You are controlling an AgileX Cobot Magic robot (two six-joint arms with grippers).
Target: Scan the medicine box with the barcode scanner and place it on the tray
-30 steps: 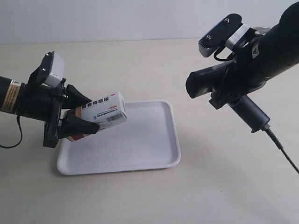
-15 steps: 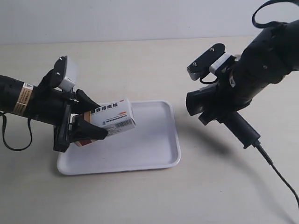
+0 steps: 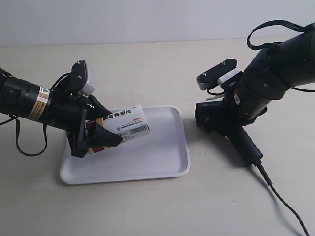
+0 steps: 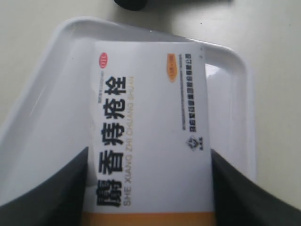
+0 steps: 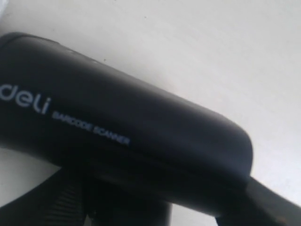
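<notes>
The white medicine box with black lettering and a barcode hangs tilted, low over the white tray. My left gripper is shut on its orange-banded end. In the left wrist view the box sits between both dark fingers of the gripper, with the tray beneath. The black barcode scanner is just right of the tray, low over the table, head toward the tray. My right gripper is shut on it. In the right wrist view, the scanner fills the frame above the gripper.
The scanner's black cable trails across the beige table toward the front right corner. A dark piece of the scanner shows beyond the tray's far rim in the left wrist view.
My left gripper has carried the box rightward and lower over the tray. My right arm has brought the scanner down and closer to the tray's right side.
</notes>
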